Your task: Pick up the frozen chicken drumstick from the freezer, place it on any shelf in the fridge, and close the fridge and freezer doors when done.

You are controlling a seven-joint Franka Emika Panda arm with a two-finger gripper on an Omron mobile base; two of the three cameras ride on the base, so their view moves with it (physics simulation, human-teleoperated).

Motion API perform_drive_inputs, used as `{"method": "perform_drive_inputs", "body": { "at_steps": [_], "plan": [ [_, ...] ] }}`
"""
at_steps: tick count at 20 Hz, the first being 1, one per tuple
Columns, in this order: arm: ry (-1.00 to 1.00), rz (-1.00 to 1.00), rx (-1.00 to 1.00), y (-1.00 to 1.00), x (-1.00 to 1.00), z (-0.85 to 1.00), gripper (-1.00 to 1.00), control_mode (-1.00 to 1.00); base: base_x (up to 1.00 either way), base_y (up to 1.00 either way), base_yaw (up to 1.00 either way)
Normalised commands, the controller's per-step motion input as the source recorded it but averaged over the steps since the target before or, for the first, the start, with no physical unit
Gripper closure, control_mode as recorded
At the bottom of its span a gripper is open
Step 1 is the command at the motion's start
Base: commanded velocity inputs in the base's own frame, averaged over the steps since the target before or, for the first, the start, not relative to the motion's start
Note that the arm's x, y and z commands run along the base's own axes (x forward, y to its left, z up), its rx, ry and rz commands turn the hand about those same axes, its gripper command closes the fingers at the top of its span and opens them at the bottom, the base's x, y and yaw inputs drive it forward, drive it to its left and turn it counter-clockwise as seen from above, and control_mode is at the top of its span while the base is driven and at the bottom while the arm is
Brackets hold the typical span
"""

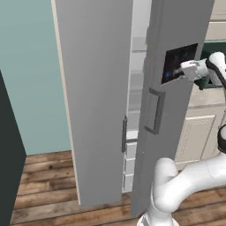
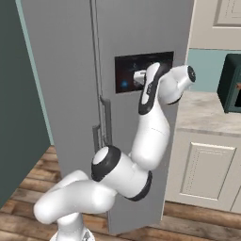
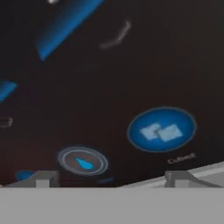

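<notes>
The tall grey unit stands right in front of me. Its plain-faced door is shut on the left, and the other hangs ajar. My gripper is against the dark rectangular panel of the other door. In the right base view the gripper meets that panel from the right. The hand view is very close to the panel, which has blue icons. The fingertips sit wide apart with nothing between them, so the gripper is open. A narrow gap between the doors shows pale shelves. The chicken drumstick is hidden.
Vertical bar handles sit by the gap between the doors. Cream counter cabinets stand to the right, with a dark green appliance on top. A dark slab rises at the far left over the wooden floor.
</notes>
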Motion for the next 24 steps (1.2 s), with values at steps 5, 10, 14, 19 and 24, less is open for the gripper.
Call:
{"method": "perform_drive_inputs", "body": {
  "at_steps": [5,10,14,19,24],
  "plan": [
    [-0.11,-0.36,-0.08,0.93,0.83,0.00,-1.00,-1.00,0.00,0.00,0.00],
    [-0.01,-0.34,-0.13,0.53,0.77,0.00,-1.00,-1.00,0.00,0.00,0.00],
    [0.04,-0.13,-0.04,0.15,0.37,0.04,-1.00,-1.00,0.00,0.00,0.00],
    [0.01,0.00,0.00,0.00,0.00,0.00,-1.00,-1.00,0.00,0.00,0.00],
    [0.00,0.00,0.00,0.00,0.00,0.00,-1.00,-1.00,0.00,0.00,0.00]
  ]
}}
